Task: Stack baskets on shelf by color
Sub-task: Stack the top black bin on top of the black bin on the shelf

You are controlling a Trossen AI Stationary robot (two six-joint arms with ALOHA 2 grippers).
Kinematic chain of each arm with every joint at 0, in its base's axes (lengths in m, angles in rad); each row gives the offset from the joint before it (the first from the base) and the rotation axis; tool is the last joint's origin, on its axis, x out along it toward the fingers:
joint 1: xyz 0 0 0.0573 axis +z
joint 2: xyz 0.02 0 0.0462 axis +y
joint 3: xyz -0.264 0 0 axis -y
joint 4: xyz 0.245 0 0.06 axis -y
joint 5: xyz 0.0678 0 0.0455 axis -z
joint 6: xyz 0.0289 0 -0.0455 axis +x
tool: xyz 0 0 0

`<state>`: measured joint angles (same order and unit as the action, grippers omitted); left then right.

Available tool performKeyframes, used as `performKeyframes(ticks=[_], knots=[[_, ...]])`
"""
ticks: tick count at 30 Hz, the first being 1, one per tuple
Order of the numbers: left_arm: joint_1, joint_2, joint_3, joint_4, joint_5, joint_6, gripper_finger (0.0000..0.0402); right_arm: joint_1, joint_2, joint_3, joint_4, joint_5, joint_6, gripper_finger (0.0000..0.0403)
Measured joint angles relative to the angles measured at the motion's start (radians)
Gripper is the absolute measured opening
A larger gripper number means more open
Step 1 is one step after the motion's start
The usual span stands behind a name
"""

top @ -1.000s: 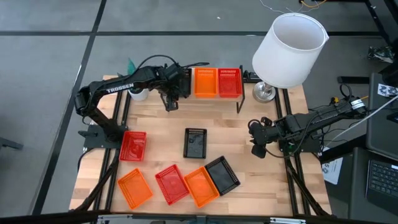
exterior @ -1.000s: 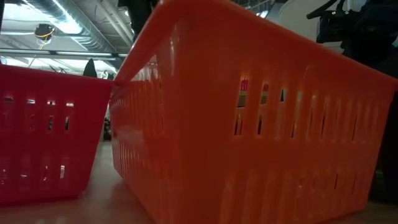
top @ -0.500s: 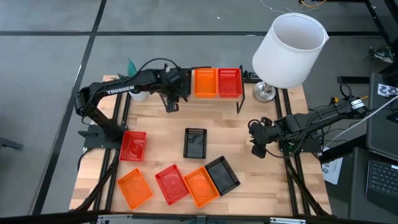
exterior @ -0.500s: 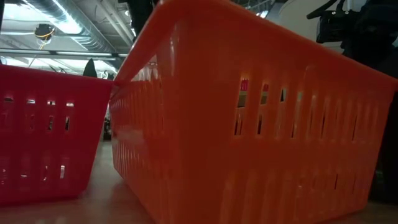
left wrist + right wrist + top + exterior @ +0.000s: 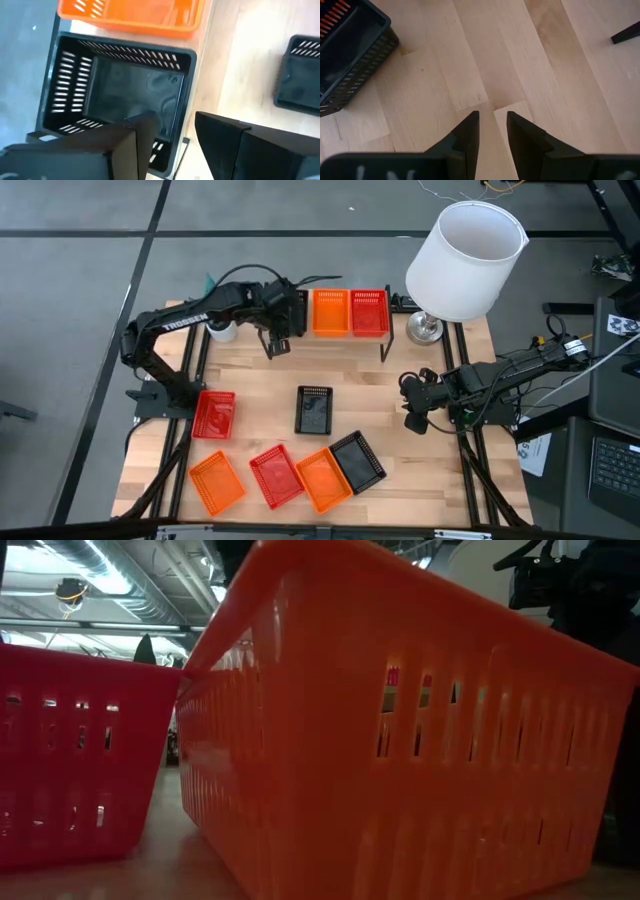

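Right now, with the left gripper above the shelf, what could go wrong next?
1. The open left gripper hangs just over the black basket on the shelf; one finger overlaps its rim and might snag it when the arm withdraws.
2. The orange basket sits right beside it and could get nudged.
3. The lamp stands near the shelf's far end.

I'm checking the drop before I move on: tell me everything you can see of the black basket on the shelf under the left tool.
The black basket on the shelf is a small rectangular tub of dark, glossy plastic with rows of slots in its walls and an embossed floor. It sits upright and looks empty, at the shelf's left end, right beside the orange basket. The left tool hovers over its near edge, fingers spread and gripping nothing; whether one fingertip brushes the rim cannot be told.
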<state>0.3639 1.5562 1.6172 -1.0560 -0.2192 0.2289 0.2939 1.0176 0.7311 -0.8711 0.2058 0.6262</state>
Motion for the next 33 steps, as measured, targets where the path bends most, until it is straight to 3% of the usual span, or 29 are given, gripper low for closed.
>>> performKeyframes(ticks=[4, 7, 10, 12, 15, 23, 28, 33], knots=[[-0.027, 0.000, 0.061, -0.046, 0.017, -0.161, 0.0134, 0.000, 0.000, 0.000, 0.000, 0.000, 0.000, 0.0099], [-0.056, 0.000, 0.082, -0.120, 0.170, -0.332, 0.0133, 0.000, 0.000, 0.000, 0.000, 0.000, 0.000, 0.0099], [-0.109, 0.000, 0.082, -0.272, 0.368, -0.403, 0.0132, 0.000, 0.000, 0.000, 0.000, 0.000, 0.000, 0.0099], [-0.159, 0.000, 0.082, -0.395, 0.412, -0.443, 0.0132, 0.000, 0.000, 0.000, 0.000, 0.000, 0.001, 0.0099], [-0.260, 0.000, 0.070, -0.526, 0.325, -0.549, 0.0132, 0.000, 0.000, 0.000, 0.000, 0.001, 0.011, 0.0099], [-0.638, -0.041, -0.086, -0.527, 0.227, -0.893, 0.0132, 0.000, 0.000, 0.000, 0.000, 0.002, 0.037, 0.0099], [-0.841, -0.042, -0.254, -0.489, 0.211, -1.156, 0.0132, 0.000, 0.001, 0.000, 0.000, 0.002, 0.051, 0.0099], [-0.951, -0.040, -0.482, -0.473, 0.197, -1.367, 0.0132, 0.000, 0.001, 0.000, 0.016, 0.001, 0.054, 0.0099]])
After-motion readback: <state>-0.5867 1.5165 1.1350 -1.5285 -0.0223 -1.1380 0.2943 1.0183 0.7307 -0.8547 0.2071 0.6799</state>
